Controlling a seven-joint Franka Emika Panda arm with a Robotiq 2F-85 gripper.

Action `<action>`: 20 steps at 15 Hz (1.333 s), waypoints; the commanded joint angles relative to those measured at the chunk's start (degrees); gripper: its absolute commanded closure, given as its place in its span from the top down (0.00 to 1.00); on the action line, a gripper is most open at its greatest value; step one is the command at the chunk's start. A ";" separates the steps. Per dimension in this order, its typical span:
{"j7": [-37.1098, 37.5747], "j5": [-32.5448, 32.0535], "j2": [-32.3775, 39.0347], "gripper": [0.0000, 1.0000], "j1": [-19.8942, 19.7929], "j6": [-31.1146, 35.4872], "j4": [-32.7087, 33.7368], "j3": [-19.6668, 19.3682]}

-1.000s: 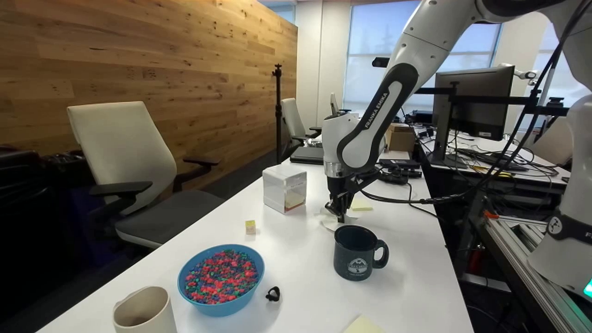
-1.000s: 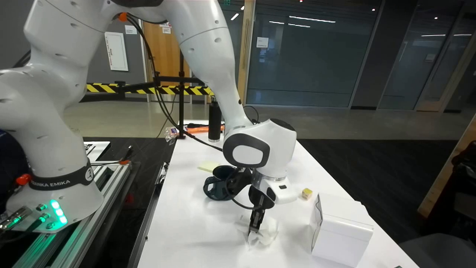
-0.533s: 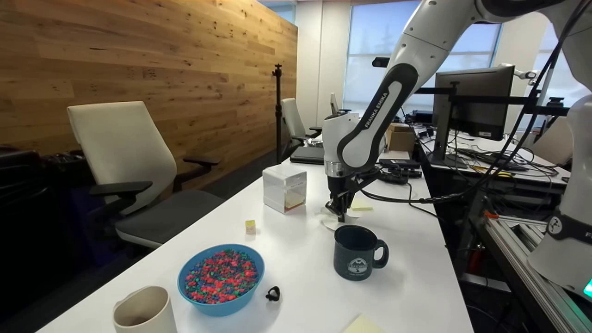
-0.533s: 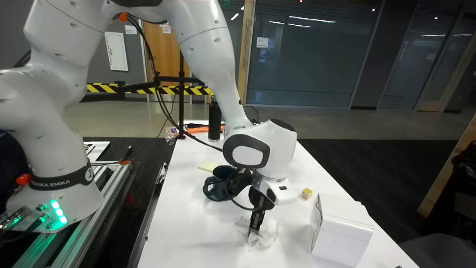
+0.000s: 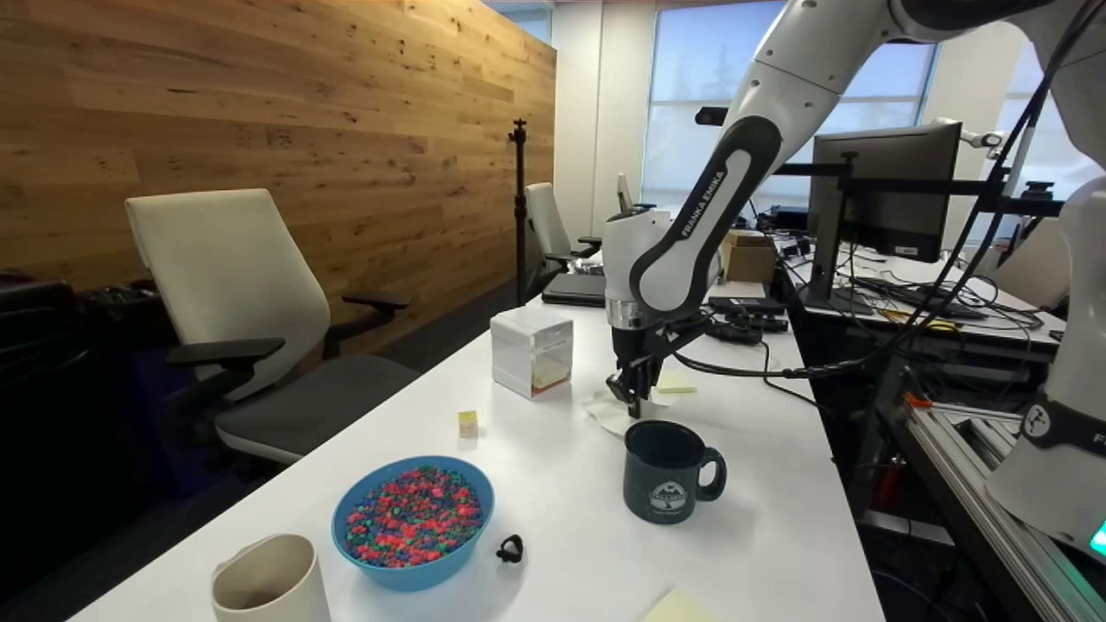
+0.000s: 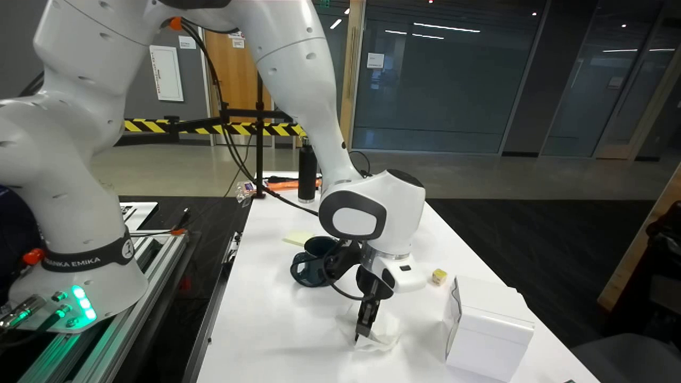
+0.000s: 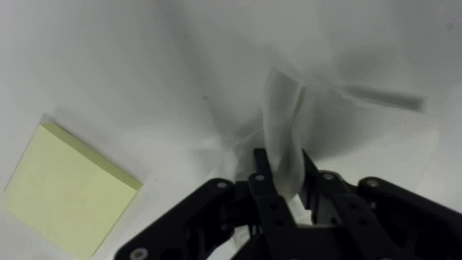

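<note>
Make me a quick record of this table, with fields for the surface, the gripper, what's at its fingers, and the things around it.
Surface: white table
End effector: gripper, pointing down, low at the table
At the fingers: white tissue, one fold of it between them; whether it is pinched, I cannot tell
Pad: yellow sticky-note pad, apart from the tissue
Mug: dark mug, upright
Bowl: blue bowl, holding small red, blue and green pieces
Also there: beige cup, yellow cube, white box

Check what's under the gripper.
A crumpled white tissue lies under the gripper, one fold standing between the fingers. Whatever is beneath the tissue is covered, so I can't tell.
</note>
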 commanded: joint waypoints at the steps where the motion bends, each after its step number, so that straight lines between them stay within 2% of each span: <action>1: -0.61 0.75 -3.01 0.54 -0.74 -0.84 -1.68 0.76; 7: -0.14 0.12 -5.48 0.97 -0.21 -1.81 -2.26 0.66; 9: -0.01 0.01 -5.98 1.00 -0.07 -2.25 -2.30 0.76; 20: -0.06 -0.24 -9.36 1.00 0.36 -3.51 -3.53 1.26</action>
